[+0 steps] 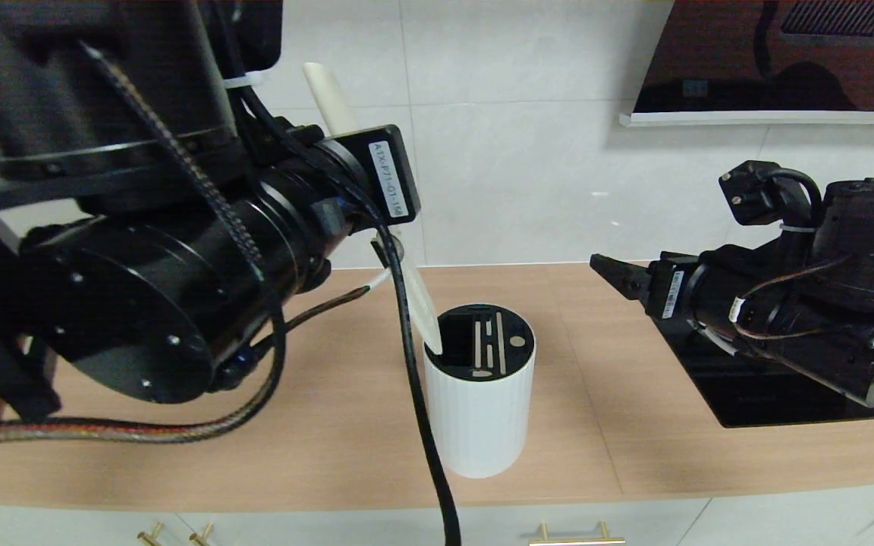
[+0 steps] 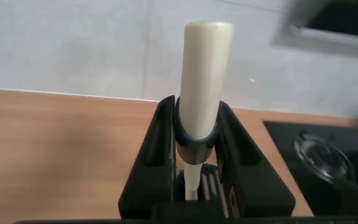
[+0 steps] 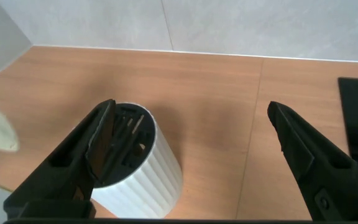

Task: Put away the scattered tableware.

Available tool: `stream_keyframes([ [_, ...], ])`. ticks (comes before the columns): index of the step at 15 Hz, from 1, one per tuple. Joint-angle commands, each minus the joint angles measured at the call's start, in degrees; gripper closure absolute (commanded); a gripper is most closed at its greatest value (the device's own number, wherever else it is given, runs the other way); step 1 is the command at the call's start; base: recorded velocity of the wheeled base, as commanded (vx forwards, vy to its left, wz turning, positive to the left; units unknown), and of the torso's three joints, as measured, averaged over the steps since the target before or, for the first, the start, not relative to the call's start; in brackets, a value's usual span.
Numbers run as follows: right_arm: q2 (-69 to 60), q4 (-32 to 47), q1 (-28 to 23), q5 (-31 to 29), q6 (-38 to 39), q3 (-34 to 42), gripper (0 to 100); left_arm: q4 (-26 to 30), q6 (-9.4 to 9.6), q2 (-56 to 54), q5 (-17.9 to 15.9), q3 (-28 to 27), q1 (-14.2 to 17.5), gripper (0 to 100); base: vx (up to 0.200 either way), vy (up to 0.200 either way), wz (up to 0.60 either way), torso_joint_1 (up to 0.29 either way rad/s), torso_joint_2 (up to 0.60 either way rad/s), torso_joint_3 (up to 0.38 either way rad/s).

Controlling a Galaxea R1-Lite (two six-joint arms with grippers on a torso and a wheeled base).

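Observation:
A white ribbed holder (image 1: 480, 409) with a black slotted top stands upright in the middle of the wooden counter (image 1: 596, 425). My left gripper (image 2: 196, 107) is shut on a cream-handled utensil (image 1: 328, 95), held tilted above the holder. The utensil's pale lower end (image 1: 425, 311) reaches the left edge of the slotted top. In the left wrist view the cream handle (image 2: 205, 68) sticks up between the black fingers. My right gripper (image 3: 191, 107) is open and holds nothing, hovering to the right of the holder (image 3: 143, 171); its fingers (image 1: 610, 271) point towards the holder.
A black hob (image 1: 756, 394) is set into the counter at the right, under my right arm. A tiled wall (image 1: 528, 152) runs behind, with a dark hood (image 1: 786, 53) at upper right. The counter's front edge lies close below the holder.

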Motion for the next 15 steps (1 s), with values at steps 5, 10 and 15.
stream_keyframes([
  [5,1.5,-0.2,0.2,0.0,-0.1,0.4,0,-14.2,5.42,6.8,2.0,4.6,-2.5,100,0.000,0.000,0.00,0.000,0.00,0.000],
  [10,1.7,-0.2,0.3,0.0,-0.2,0.7,0,-21.5,7.70,11.9,2.0,5.6,-2.5,100,0.000,0.000,0.00,0.000,0.00,0.000],
  [15,1.9,-0.3,0.3,0.0,-0.2,0.7,0,-24.5,8.14,14.2,1.9,5.6,-1.8,100,0.000,0.000,0.00,0.000,0.00,0.000],
])
